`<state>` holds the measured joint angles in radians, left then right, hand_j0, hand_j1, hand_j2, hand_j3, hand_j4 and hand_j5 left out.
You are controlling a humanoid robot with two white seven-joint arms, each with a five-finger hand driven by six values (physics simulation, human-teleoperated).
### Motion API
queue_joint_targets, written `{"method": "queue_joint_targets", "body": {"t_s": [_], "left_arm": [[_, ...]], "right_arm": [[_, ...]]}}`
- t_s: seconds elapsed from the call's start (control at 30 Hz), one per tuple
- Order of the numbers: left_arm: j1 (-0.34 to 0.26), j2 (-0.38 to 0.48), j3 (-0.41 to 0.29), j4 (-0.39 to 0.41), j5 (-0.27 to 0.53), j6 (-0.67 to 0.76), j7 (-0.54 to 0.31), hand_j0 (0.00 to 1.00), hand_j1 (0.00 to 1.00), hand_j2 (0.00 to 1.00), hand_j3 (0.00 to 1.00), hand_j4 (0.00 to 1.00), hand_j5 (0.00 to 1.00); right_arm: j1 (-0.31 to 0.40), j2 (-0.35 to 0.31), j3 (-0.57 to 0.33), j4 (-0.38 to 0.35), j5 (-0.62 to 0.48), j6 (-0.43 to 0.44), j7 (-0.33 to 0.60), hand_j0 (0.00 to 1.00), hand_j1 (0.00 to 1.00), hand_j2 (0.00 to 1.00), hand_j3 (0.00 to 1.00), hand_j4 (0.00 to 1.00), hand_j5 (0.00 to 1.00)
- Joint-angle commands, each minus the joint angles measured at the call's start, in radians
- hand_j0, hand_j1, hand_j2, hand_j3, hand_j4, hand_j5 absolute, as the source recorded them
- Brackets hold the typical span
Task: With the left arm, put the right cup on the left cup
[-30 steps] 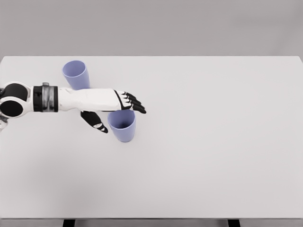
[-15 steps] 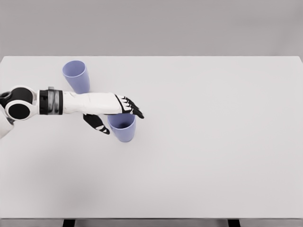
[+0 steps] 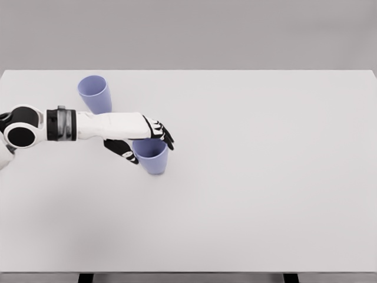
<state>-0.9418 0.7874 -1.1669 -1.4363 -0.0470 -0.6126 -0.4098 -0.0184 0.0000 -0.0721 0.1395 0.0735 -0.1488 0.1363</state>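
Note:
Two lavender cups stand upright on the white table (image 3: 265, 177). The left cup (image 3: 95, 94) is at the back left. The right cup (image 3: 152, 160) stands nearer the front, and my left hand (image 3: 149, 150) is wrapped around its upper part. The black fingers (image 3: 164, 136) curl over the far side of the rim and the thumb (image 3: 125, 154) presses against the cup's near-left side. My left forearm (image 3: 106, 125) reaches in from the left edge and passes just in front of the left cup. The cup's base rests on the table.
The table's far edge runs just behind the left cup, and grey wall lies beyond it. Two dark table legs (image 3: 86, 277) show at the bottom edge.
The left hand has drawn back slightly to the left and its fingers and thumb have closed in on the right cup. The cup has barely shifted.

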Motion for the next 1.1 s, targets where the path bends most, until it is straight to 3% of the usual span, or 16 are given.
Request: {"method": "queue_joint_targets", "body": {"t_s": [0.0, 0.5, 1.07], "left_arm": [[-0.002, 0.009, 0.006, -0.003, 0.010, 0.002, -0.003, 0.59, 0.59, 0.59, 0.59, 0.59, 0.59], [-0.158, 0.174, 0.004, 0.008, 0.094, 0.002, -0.004, 0.58, 0.58, 0.58, 0.58, 0.58, 0.58], [-0.272, 0.177, -0.008, 0.106, 0.153, 0.002, -0.046, 0.59, 0.59, 0.59, 0.59, 0.59, 0.59]], "right_arm": [[0.000, 0.000, 0.000, 0.000, 0.000, 0.000, 0.000, 1.00, 1.00, 1.00, 1.00, 1.00, 1.00], [0.000, 0.000, 0.000, 0.000, 0.000, 0.000, 0.000, 1.00, 1.00, 1.00, 1.00, 1.00, 1.00], [0.000, 0.000, 0.000, 0.000, 0.000, 0.000, 0.000, 1.00, 1.00, 1.00, 1.00, 1.00, 1.00]]}}
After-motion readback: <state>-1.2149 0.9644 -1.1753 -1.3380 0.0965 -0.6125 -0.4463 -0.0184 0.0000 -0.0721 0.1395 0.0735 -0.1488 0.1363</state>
